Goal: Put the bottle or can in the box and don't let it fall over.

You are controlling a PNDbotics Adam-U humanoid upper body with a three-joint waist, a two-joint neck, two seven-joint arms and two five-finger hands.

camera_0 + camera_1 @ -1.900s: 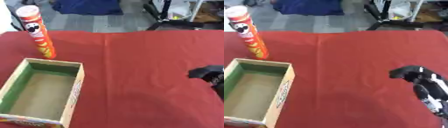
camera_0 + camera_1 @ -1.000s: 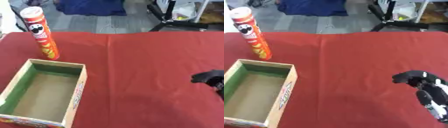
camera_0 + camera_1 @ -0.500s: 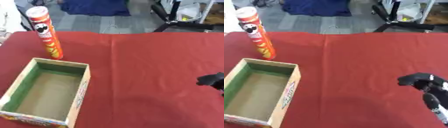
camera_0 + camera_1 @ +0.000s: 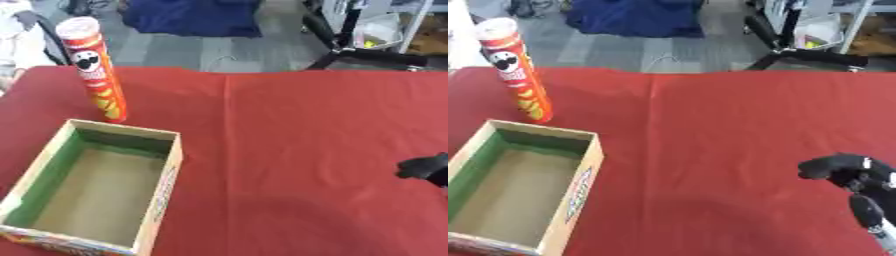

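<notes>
**Can upright, hand far from it**

On the red table (image 4: pixel 289 125), the tall red can (image 4: pixel 94 70) stands upright just behind the open box (image 4: pixel 92 187), outside it. The right hand (image 4: pixel 846 175) is well apart, at the right edge, fingers curled, holding nothing.

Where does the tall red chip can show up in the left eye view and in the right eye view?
Left eye view: the chip can stands upright at upper left, just beyond the far end of the open box.
Right eye view: the same can sits closer to the left edge, again just past the box's far end.
Shared landmark: the crease running down the red tablecloth.
</notes>
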